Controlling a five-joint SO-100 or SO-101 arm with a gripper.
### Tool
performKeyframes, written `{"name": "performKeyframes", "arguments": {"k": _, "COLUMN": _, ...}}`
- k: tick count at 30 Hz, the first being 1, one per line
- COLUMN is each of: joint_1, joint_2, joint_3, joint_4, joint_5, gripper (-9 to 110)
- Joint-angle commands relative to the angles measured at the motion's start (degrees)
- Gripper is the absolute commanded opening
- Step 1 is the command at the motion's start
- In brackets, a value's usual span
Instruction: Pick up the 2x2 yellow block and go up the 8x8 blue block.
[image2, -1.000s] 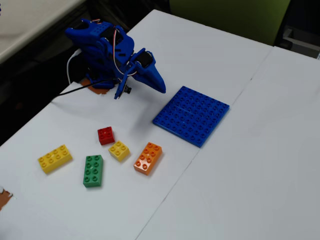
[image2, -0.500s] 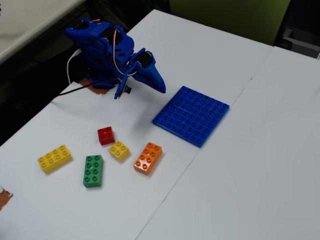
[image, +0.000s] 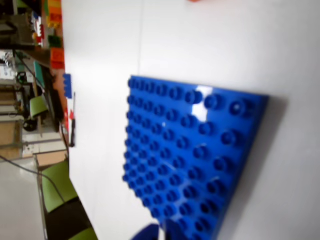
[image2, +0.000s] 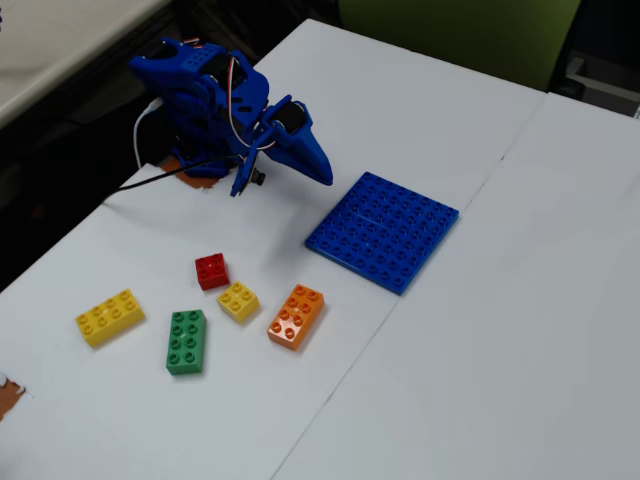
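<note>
**Mia:** Has anything moved in the last second?

**Ben:** Almost nothing. The arm (image2: 215, 105) sits folded near its base like before, maybe shifted a tiny bit. All the bricks lie just where they were.

**Mia:** So what does that mean for the job?

**Ben:** It looks like the job has not really started. Nothing has been picked up yet.

**Mia:** What is the biggest thing near the gripper?

**Ben:** The 8x8 blue block (image2: 383, 230). It lies flat on the white table (image2: 500, 350), just past the tip of the gripper (image2: 318, 168). It fills the wrist view (image: 195, 155) too, and nothing sits on it.

**Mia:** And the smaller things?

**Ben:** The orange brick (image2: 296, 315), the green brick (image2: 186, 341) and the long yellow brick (image2: 109, 317) lie further away from the gripper, nearer the camera in the fixed view. Smallest are the red brick (image2: 211, 271) and the 2x2 yellow block (image2: 238, 300).

**Mia:** Where is that little yellow one?

**Ben:** Flat on the table, well apart from the gripper, between the red brick and the orange brick.

**Mia:** Is the gripper spread or pressed together?

**Ben:** The fingers look pressed together into one point. They hold nothing.

**Mia:** What comes next, do you think?

**Ben:** The arm probably has to reach out to the little yellow block first.
</note>
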Motion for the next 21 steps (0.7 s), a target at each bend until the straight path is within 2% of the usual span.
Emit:
{"name": "performKeyframes", "arguments": {"k": 1, "joint_1": 0.00, "joint_2": 2.20, "joint_3": 0.00, "joint_4": 0.18, "joint_5": -2.99, "gripper": 0}}
{"name": "performKeyframes", "arguments": {"k": 6, "joint_1": 1.05, "joint_2": -4.92, "joint_3": -7.56, "joint_4": 0.18, "joint_5": -4.92, "gripper": 0}}
{"name": "performKeyframes", "arguments": {"k": 12, "joint_1": 3.16, "joint_2": -19.25, "joint_3": -26.28, "joint_4": 5.89, "joint_5": -6.15, "gripper": 0}}
{"name": "performKeyframes", "arguments": {"k": 21, "joint_1": 6.94, "joint_2": -41.57, "joint_3": -54.40, "joint_4": 20.92, "joint_5": -25.66, "gripper": 0}}
